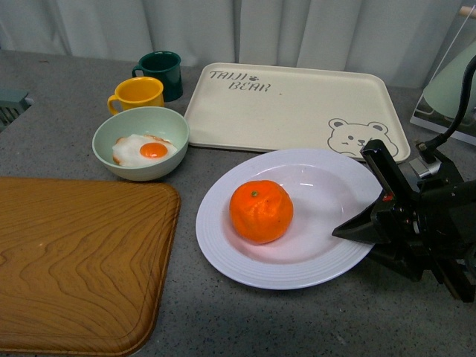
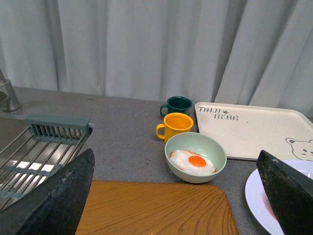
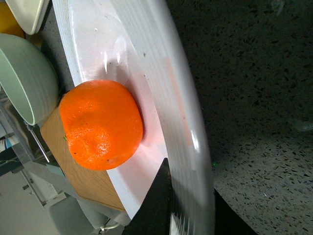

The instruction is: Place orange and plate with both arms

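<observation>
White plate (image 1: 223, 249), front view: it is held tilted over the grey speckled table (image 1: 260, 320), just in front of the cream bear-print tray (image 1: 290, 104). Inside it sits the orange (image 1: 261, 212), left of centre, with its stem dimple up. At the plate's right rim is the right gripper (image 1: 361, 223), one black finger lying over the rim's upper side. To the left, apart from the plate, is the wooden board (image 1: 74, 260). Behind the board is the pale green bowl (image 1: 123, 167) holding a fried egg (image 1: 145, 151). Further back are the yellow mug (image 1: 137, 93) and the dark green mug (image 1: 160, 71).

Left wrist view: the left gripper (image 2: 168, 205) hovers above the board. Its fingers (image 2: 49, 200) are spread wide with nothing between them. A sink rack (image 2: 39, 147) is off to one side.

Right wrist view: the fingers are clenched on the plate's rim, one on the inner face, the other dark under the outer edge. The orange rests in the well, against the inner slope.
</observation>
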